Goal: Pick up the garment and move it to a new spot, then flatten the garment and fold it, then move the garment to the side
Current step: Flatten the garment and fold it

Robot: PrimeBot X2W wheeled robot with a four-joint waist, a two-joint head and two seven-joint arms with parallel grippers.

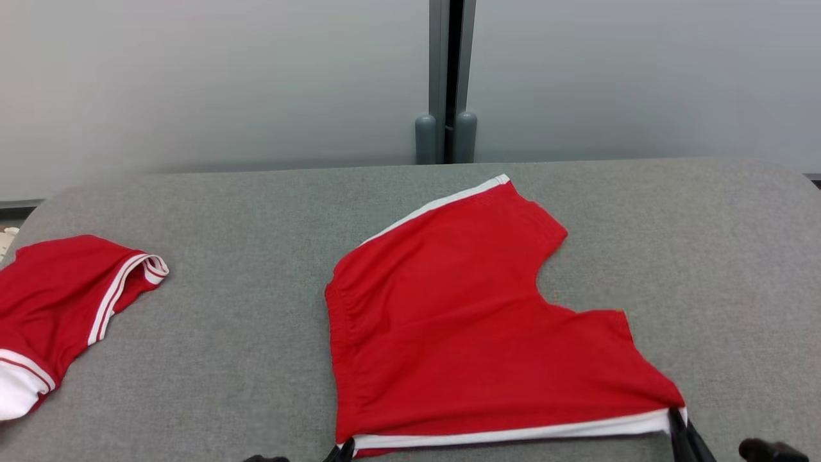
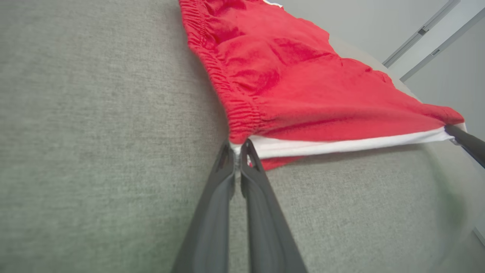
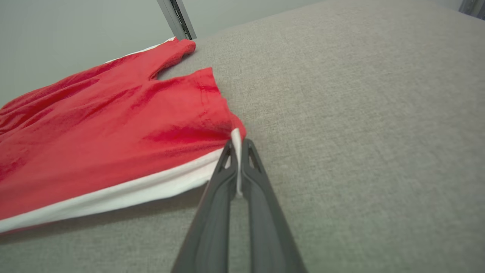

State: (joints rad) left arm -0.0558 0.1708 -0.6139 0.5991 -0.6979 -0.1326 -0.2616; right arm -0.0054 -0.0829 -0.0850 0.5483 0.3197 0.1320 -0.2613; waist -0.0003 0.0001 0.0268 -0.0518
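**Two corners of the red shorts (image 1: 462, 308) gripped**

The left claw (image 2: 238, 148) is clenched on the waistband corner and the right claw (image 3: 239, 146) on the opposite hem corner. The red shorts stretch between them, spreading ahead over the grey table (image 1: 244, 333).

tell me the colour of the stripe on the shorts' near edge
White stripe on the red shorts; best in the left wrist view.
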